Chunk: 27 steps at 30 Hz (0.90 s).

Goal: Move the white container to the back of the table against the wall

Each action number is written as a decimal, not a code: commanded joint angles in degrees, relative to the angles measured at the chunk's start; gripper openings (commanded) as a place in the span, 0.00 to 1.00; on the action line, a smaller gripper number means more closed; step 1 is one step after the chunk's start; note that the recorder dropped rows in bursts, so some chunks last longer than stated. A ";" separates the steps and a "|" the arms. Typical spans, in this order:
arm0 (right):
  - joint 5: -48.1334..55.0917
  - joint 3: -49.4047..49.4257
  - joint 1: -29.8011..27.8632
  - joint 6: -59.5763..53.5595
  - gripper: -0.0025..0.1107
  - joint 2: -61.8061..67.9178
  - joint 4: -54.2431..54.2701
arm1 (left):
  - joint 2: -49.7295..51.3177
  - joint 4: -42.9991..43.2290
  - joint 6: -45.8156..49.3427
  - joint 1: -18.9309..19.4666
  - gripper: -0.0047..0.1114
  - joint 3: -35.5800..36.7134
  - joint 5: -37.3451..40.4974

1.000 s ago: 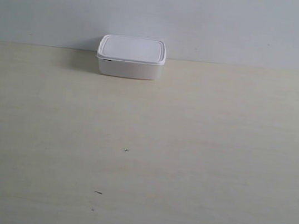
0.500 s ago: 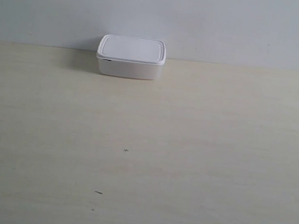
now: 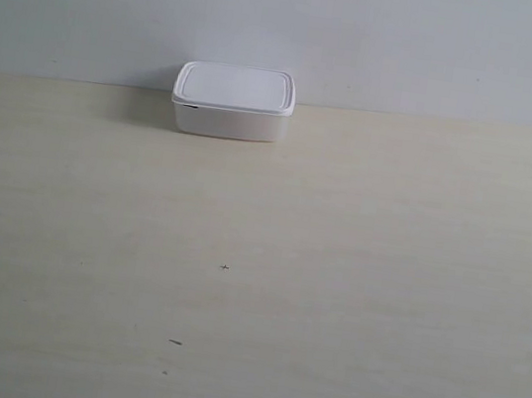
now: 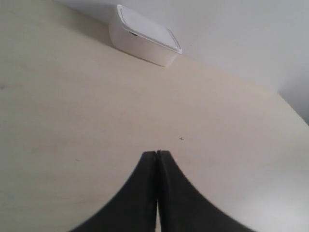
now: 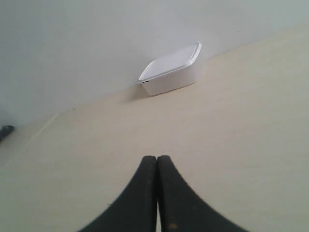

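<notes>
We see a small, shallow rectangular white plastic tub (image 3: 230, 119) with rounded corners, its flat rimmed lid (image 3: 235, 86) closed. It sits upright at the back of the broad pale cream table (image 3: 336, 270), against the plain grey-blue wall (image 3: 390, 37).

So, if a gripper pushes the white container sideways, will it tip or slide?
The white container is low and wide, so it would probably slide rather than tip. Its smooth plastic walls look slippery to pinch. Weight is uncertain: the lid hides any contents.
</notes>
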 commanded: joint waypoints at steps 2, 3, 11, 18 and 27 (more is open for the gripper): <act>-4.23 0.26 0.11 -4.14 0.02 -0.26 -4.83 | -0.22 1.91 7.78 0.19 0.04 0.18 -2.33; -4.93 0.26 0.11 -4.53 0.02 -0.26 -4.83 | -0.22 1.91 8.73 0.19 0.04 0.18 -3.48; -2.02 0.26 0.11 -5.86 0.02 -0.26 -10.46 | -0.22 2.28 23.50 0.19 0.04 0.18 -5.06; 1.06 0.26 0.11 -13.30 0.02 -0.26 -15.57 | -0.22 2.28 33.79 0.19 0.04 0.18 0.23; 1.06 0.26 0.11 -12.76 0.02 -0.26 -15.28 | -0.22 2.28 33.67 0.19 0.04 0.18 0.23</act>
